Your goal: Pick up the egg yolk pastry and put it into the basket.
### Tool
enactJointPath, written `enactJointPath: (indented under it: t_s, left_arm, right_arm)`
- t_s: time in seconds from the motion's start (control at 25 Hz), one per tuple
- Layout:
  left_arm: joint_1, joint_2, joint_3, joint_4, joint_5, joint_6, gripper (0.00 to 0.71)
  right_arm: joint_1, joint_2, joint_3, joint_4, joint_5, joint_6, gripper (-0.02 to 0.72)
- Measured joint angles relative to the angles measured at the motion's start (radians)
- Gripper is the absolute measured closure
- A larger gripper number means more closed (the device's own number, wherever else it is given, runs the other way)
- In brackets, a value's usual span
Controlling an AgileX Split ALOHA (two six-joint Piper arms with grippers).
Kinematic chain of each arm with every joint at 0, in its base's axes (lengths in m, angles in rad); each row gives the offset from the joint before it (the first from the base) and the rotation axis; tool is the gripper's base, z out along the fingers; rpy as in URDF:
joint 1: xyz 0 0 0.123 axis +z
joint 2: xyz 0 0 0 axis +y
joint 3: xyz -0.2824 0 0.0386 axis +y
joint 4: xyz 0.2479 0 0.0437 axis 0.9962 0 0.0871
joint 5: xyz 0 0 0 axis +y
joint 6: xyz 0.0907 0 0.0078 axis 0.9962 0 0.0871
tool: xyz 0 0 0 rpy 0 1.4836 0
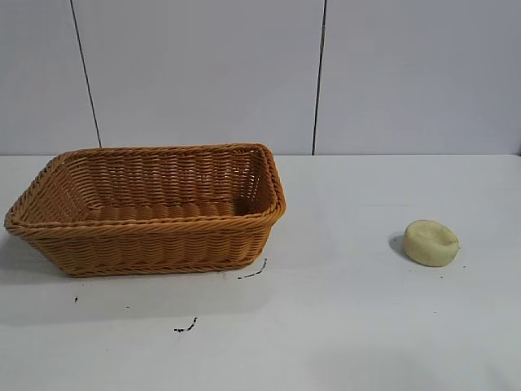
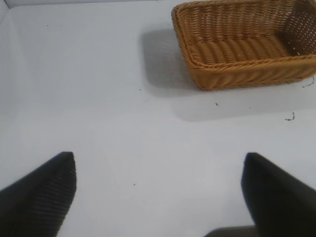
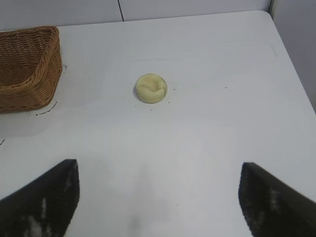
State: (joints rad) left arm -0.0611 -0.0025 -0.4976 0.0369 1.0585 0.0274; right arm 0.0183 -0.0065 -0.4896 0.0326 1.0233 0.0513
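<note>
Basket [image 1: 146, 213] is sitting empty toward the worktop's left side, my left gripper [image 2: 158, 190] idling spread. Egg yolk pastry [image 1: 431, 243] is lying untouched near the right edge — my right gripper [image 3: 158, 190], fingers apart, is facing it; approach comes next.

Woven wicker basket [image 1: 146, 232], matt doughy egg yolk pastry [image 1: 431, 243], smooth matt white table [image 1: 358, 326].

basket [image 1: 146, 236]: orange-brown weave, ribbed rows
egg yolk pastry [image 1: 431, 243]: pale yellow
table [image 1: 366, 326]: white, few dark specks
my fingers [image 3: 44, 202]: black, both pairs
</note>
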Motion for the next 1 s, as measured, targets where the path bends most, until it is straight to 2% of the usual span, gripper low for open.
enactJointPath:
  t_s: [0.44,0.56,0.72,1.0]
  left_arm:
    - [0.000,0.000,0.000,0.000,0.000,0.000,0.017]
    - [0.000,0.000,0.000,0.000,0.000,0.000,0.017]
    - [0.000,0.000,0.000,0.000,0.000,0.000,0.017]
    - [0.000,0.000,0.000,0.000,0.000,0.000,0.017]
  right_arm:
    - [0.000,0.000,0.000,0.000,0.000,0.000,0.070]
    - [0.000,0.037,-0.006,0.004,0.010,0.000,0.032]
    - [0.000,0.213,-0.067,0.010,0.026,0.000,0.015]
    - [0.000,0.674,-0.246,0.004,0.026,-0.011,0.015]
